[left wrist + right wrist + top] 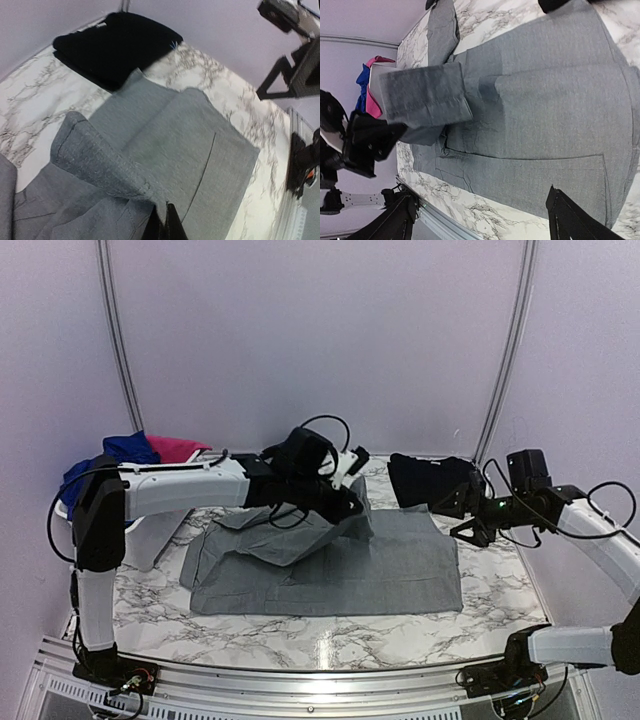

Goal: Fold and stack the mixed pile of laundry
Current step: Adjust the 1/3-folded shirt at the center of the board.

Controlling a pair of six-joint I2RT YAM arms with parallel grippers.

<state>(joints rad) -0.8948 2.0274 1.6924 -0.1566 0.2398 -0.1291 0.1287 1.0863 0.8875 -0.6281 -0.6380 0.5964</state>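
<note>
My left tool [350, 506] is clamped shut on a fold of the grey shirt [330, 565]. It holds that fold lifted off the worktop [500, 592], near the shirt's 12 o'clock edge. In the left wrist view my fingertips [165, 226] sit pressed together at the bottom of the picture, with the raised cloth pinched between them. The lifted part rolls over in a soft ridge toward 9 o'clock.

The rest of the shirt lies spread flat across the middle of the marble. Its long side runs from 9 to 3 o'clock, and a seam line shows down the flat panel.

My right tool [460, 530] hangs at the shirt's 3 o'clock side, just beyond its edge. The jaws stand wide apart with nothing between them. In the right wrist view the two dark fingers [572, 217] frame the shirt from either side of the picture without touching it.

The black garment [432, 480] lies folded at about 2 o'clock from the shirt. It touches the shirt's far right corner and sits just behind my right tool.

At 10 o'clock, well apart from the shirt, the blue piece [128, 448] and the pink piece [176, 448] are heaped together in the white basket [152, 538], behind my left arm.
</note>
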